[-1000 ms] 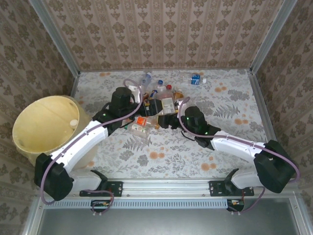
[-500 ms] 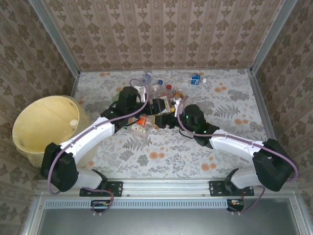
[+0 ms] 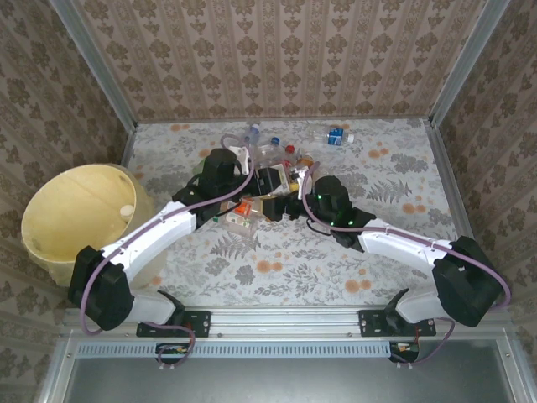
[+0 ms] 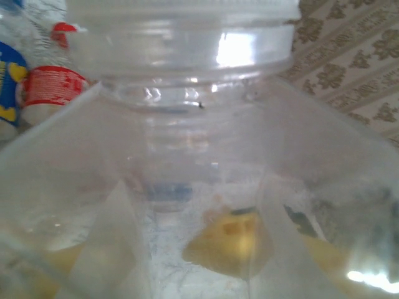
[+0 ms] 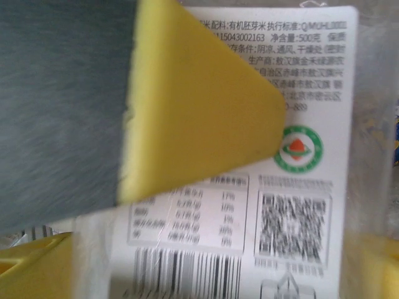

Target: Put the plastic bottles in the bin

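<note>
The left claw (image 3: 267,179) is clamped on a clear bottle (image 4: 187,124) held up above the heap mid-worktop (image 3: 377,243), with the bottle's neck pointing away from the wrist. The bin (image 3: 50,201) stands well off to the left, so the left arm is nearer it. The right claw (image 3: 284,204) gapes wide over a white label (image 5: 299,187).

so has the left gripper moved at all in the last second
Yes. The left gripper has gone right, away from the bin and further over the plastic bottles.
</note>
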Robot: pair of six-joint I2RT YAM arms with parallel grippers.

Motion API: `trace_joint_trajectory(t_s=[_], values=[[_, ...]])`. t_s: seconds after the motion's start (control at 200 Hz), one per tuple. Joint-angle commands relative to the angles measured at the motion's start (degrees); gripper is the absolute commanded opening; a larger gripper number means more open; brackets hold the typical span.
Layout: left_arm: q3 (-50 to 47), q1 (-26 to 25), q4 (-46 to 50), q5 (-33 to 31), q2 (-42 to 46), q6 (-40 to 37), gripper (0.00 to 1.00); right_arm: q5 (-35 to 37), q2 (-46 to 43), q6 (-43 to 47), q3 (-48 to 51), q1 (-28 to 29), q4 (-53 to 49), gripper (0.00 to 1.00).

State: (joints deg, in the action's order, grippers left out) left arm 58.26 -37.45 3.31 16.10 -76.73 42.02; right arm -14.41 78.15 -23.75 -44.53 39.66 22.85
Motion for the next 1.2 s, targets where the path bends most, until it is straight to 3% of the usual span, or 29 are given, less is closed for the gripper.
trace_joint_trajectory(t_s=[0.0, 0.255, 0.56, 0.975, 1.19], values=[[2.11, 0.48, 4.29, -7.44, 1.45, -2.66, 0.54, -2.43, -3.89, 3.23, -1.36, 0.59, -2.01, 1.00], [2.60, 1.21, 7.54, -11.17, 2.93, -3.82, 0.54, 2.26, -8.65, 6.94, 1.15, 0.59, -2.24, 1.00], [7.64, 4.00, 19.55, -18.16, 7.72, -10.03, 0.54, 21.98, -13.54, 6.66, 6.25, 0.33, -1.92, 1.00], [22.81, 7.83, 40.00, -25.74, 13.49, -21.41, 0.54, 28.61, -13.90, 3.79, 8.41, -0.63, -1.30, 1.00], [30.68, 7.83, 47.91, -36.22, 15.37, -27.18, 0.54, 30.40, -13.03, 1.52, 8.59, -1.42, -1.19, 1.00]])
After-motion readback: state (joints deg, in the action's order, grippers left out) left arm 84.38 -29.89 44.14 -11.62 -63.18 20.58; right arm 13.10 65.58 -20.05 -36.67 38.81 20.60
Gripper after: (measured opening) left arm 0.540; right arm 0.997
